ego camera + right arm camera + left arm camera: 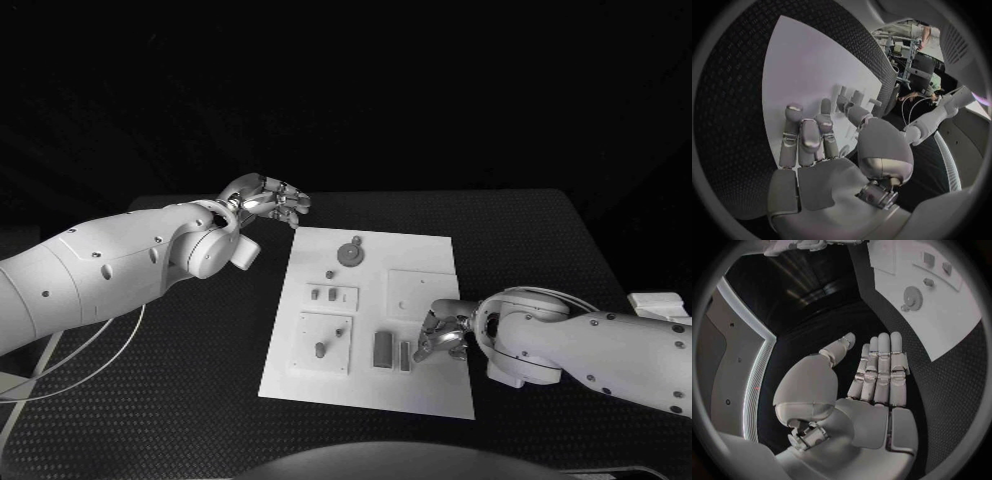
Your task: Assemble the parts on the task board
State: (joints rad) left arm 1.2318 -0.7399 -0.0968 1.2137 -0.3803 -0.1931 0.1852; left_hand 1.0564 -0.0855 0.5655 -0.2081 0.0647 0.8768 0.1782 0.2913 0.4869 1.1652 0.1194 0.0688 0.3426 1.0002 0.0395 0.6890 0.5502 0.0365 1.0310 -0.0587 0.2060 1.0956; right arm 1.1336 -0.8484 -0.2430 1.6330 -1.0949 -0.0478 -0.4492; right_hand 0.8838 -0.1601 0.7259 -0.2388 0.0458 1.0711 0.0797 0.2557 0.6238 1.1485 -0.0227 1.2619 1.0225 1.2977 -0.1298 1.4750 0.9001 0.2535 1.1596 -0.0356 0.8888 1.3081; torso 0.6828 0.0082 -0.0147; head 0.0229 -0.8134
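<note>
The white task board (427,385) lies in the middle of the black table. On it sit a grey gear (352,252), small pegs (329,294), an upright peg (320,349) and two dark blocks (382,349) side by side. My right hand (443,335) hovers over the board's near right part, beside the dark blocks; in the right wrist view the right hand (820,150) has its fingers loosely bent over the board (804,60) and holds nothing. My left hand (268,198) is off the board's far left corner. In the left wrist view the left hand (873,380) is flat and holds nothing, with the gear (912,297) beyond it.
A raised square plate (423,285) sits on the board's right half and another (323,343) on its near left. A thin cable (87,370) loops over the table's left edge. A small white object (658,303) lies at the far right.
</note>
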